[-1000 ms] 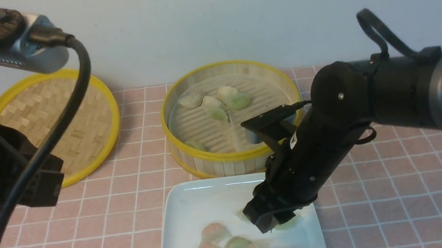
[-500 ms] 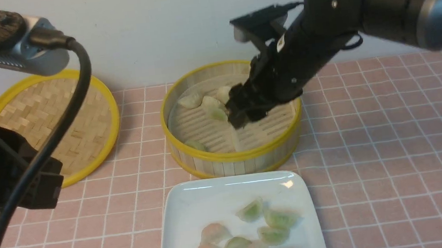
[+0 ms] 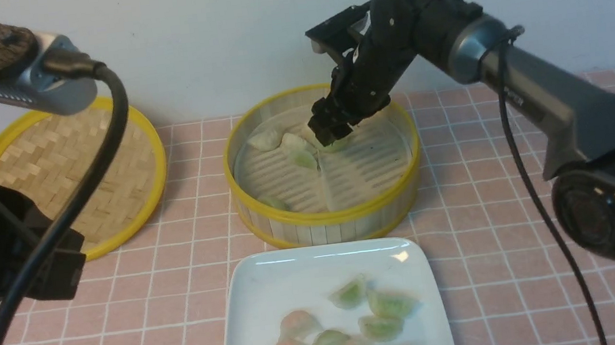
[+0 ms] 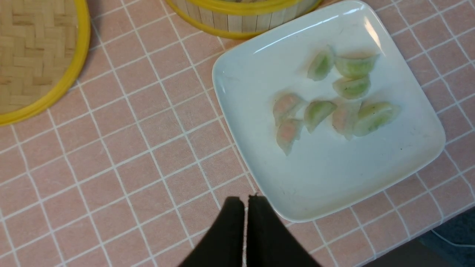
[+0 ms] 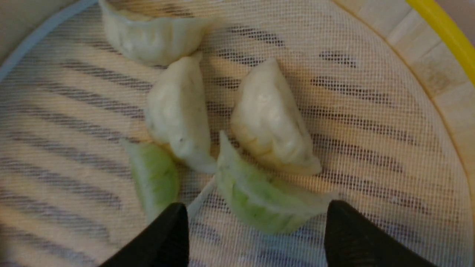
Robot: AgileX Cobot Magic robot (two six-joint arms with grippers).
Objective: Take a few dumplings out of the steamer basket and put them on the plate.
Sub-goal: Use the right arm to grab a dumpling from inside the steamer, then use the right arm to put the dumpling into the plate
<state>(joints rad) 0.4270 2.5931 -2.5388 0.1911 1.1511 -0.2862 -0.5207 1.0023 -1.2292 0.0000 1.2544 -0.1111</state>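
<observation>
The steamer basket (image 3: 329,216) stands mid-table and holds several pale and green dumplings (image 3: 266,140) near its back. My right gripper (image 3: 332,132) reaches down into it, open. Its fingertips (image 5: 174,222) stand on either side of a green dumpling (image 5: 256,202) lying on the mesh, without touching it. Two whitish dumplings (image 5: 271,122) lie just beyond. The white plate (image 3: 273,280) sits in front of the basket with several dumplings (image 3: 383,326) on it. My left gripper (image 4: 245,202) is shut and empty, hovering high, well left of the plate.
The flat woven lid (image 3: 82,180) lies at the back left by the wall. A white mesh liner (image 5: 371,111) covers the basket floor. The left arm's body and cable (image 3: 58,224) fill the near left. Pink tiled tabletop (image 3: 526,263) lies to the right.
My right gripper has left the plate, swung back over the basket and come down at the dumplings near its back. The left arm has not moved.
</observation>
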